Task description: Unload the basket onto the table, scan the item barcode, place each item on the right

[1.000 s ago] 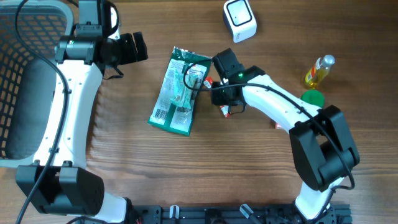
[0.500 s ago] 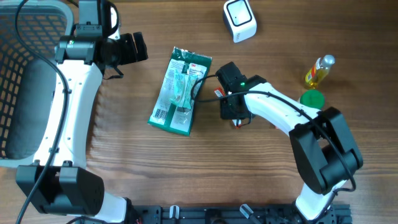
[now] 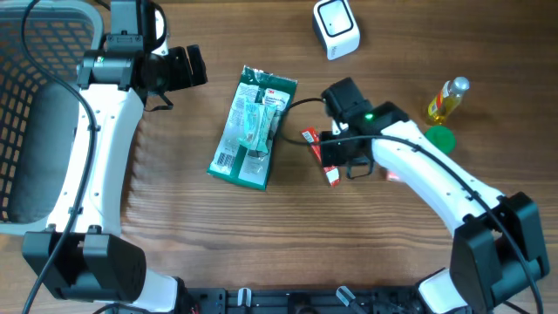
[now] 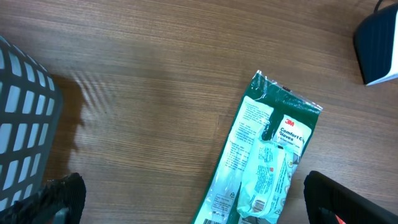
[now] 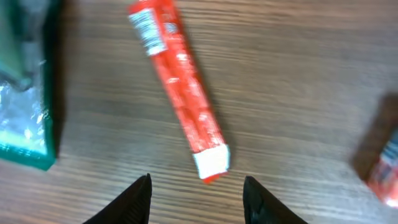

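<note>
Right gripper (image 5: 197,183), fingers now spread, hangs over the red tube (image 5: 180,87) it has pulled clear of the green packet (image 3: 251,126) and released flat on the table (image 3: 261,244), well apart from the scanner (image 3: 336,28), so a fresh grasp looks needed; left gripper (image 3: 187,67) stands wide open.

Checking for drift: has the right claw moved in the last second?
Yes. In the overhead view the right claw has shifted rightward, away from the green packet, which stayed put.
</note>
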Motion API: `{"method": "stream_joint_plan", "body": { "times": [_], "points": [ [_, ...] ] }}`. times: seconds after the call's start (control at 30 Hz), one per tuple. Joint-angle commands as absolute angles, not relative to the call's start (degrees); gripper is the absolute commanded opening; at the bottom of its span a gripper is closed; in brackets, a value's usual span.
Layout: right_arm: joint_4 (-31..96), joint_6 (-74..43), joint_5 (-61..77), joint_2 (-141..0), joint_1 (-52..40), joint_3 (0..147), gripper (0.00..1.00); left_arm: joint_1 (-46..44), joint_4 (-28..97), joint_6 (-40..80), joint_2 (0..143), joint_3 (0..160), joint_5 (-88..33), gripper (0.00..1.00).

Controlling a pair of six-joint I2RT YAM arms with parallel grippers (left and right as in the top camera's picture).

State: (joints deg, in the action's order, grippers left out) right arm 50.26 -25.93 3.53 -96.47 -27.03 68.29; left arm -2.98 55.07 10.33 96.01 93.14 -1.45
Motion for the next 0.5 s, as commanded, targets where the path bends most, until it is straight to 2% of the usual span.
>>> {"method": "stream_joint_plan", "body": {
  "times": [0.0, 0.2, 0.3, 0.4, 0.43, 0.47],
  "points": [
    [50.63, -37.12, 5.52, -96.2, -26.13, 66.3, 0.46, -2.76, 54.92, 9.8, 96.36, 93.21, -1.91, 1.0],
    [49.78, -57.04, 6.07, -96.2, -26.17, 60.38, 0.41, -2.76, 54.92, 9.8, 96.36, 93.21, -1.93, 1.0],
    [47.11, -60.45, 6.09, -96.2, -26.17, 58.41, 0.4, -2.76, 54.92, 9.8, 96.36, 93.21, -1.93, 1.0],
    [43.79, -63.61, 6.76, -96.2, -26.2, 56.38, 0.32, -2.76, 54.94, 9.8, 96.36, 93.21, -1.91, 1.0],
    [42.19, -64.29, 6.72, -96.2, -26.24, 55.64, 0.33, -2.76, 54.92, 9.8, 96.36, 93.21, -1.91, 1.0],
    [40.34, -64.69, 6.72, -96.2, -26.28, 54.85, 0.41, -2.76, 54.94, 9.8, 96.36, 93.21, -1.91, 1.0]
  ]
}}
